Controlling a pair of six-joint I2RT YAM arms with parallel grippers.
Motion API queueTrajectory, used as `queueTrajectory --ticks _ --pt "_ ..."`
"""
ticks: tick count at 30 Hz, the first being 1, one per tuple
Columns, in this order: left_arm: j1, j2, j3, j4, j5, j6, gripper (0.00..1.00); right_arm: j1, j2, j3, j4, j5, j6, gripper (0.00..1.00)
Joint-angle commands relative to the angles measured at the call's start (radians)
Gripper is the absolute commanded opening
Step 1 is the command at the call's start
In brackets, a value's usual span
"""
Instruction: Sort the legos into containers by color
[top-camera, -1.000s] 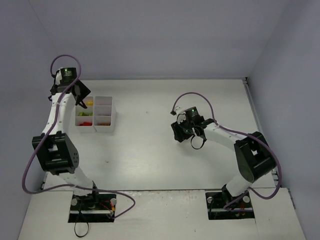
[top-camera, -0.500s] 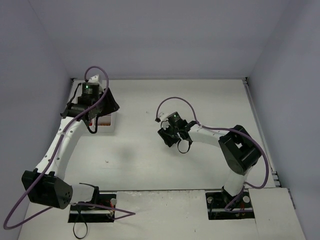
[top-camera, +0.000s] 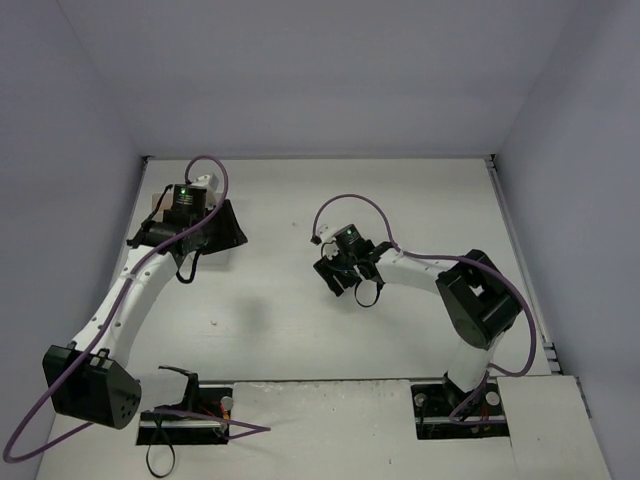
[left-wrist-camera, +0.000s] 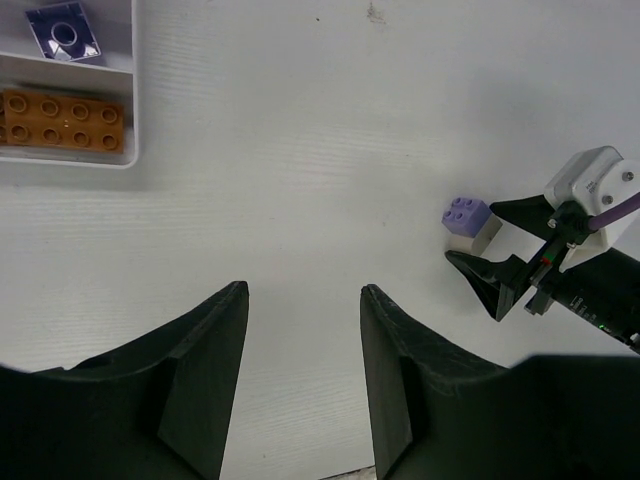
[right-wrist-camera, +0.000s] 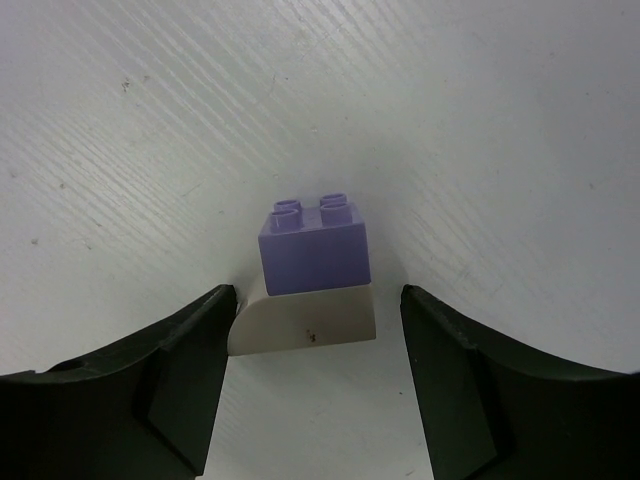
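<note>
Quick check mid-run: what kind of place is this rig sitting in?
Probably a lab test cell: bare pale walls box in a white table, with a divided tray and a lilac brick in view.

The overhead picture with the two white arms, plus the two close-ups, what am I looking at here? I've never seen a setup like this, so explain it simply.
These are two robot arms bolted to a white table, each ending in a two-finger gripper. The overhead picture comes from a fixed camera above and behind them. The close-ups come from cameras on the wrists, so the dark shapes at the bottom are each arm's own fingers. The left gripper is open and empty. Its view shows a corner of a white divided tray holding an orange-brown brick and, in the next compartment, a purple piece. The right gripper is open, with a lilac brick stacked on a white piece between its fingers. Neither gripper is holding anything.
</note>
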Motion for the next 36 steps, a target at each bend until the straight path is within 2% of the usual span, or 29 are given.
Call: queueTrajectory --ticks 1,7,8,11,12,13,15,18,25,33,36 --pt "-0.002 -0.019 0.021 0.042 0.034 0.017 0.43 0.001 -0.012 0.032 -0.024 0.037 -0.025 0.63" --pt "-0.005 -0.005 0.016 0.043 0.048 0.023 0.43 0.004 -0.024 0.009 -0.033 0.005 -0.034 0.49" --pt "-0.006 -0.004 0.016 0.045 0.053 0.026 0.43 0.007 -0.032 0.003 -0.033 -0.002 -0.037 0.42" --pt "-0.017 0.001 0.014 0.046 0.068 0.032 0.43 0.015 -0.050 -0.019 -0.025 -0.013 -0.057 0.29" --pt "-0.022 0.003 0.013 0.048 0.073 0.031 0.43 0.015 -0.056 -0.025 -0.021 -0.015 -0.062 0.18" --pt "-0.025 0.007 0.013 0.051 0.077 0.032 0.43 0.018 -0.066 -0.037 -0.010 -0.018 -0.074 0.12" --pt "-0.034 0.012 0.011 0.055 0.100 0.035 0.43 0.023 -0.098 -0.053 0.007 -0.024 -0.085 0.06" --pt "-0.043 0.021 0.002 0.071 0.147 0.031 0.43 0.027 -0.158 -0.083 0.045 -0.044 -0.099 0.02" --pt "-0.086 0.027 -0.019 0.152 0.302 0.003 0.47 0.053 -0.406 -0.169 0.162 -0.101 -0.122 0.02" --pt "-0.187 0.061 0.039 0.212 0.418 -0.026 0.60 0.085 -0.570 -0.177 0.153 -0.137 -0.129 0.04" --pt "-0.218 0.079 0.068 0.221 0.422 -0.043 0.61 0.089 -0.595 -0.163 0.128 -0.139 -0.129 0.04"
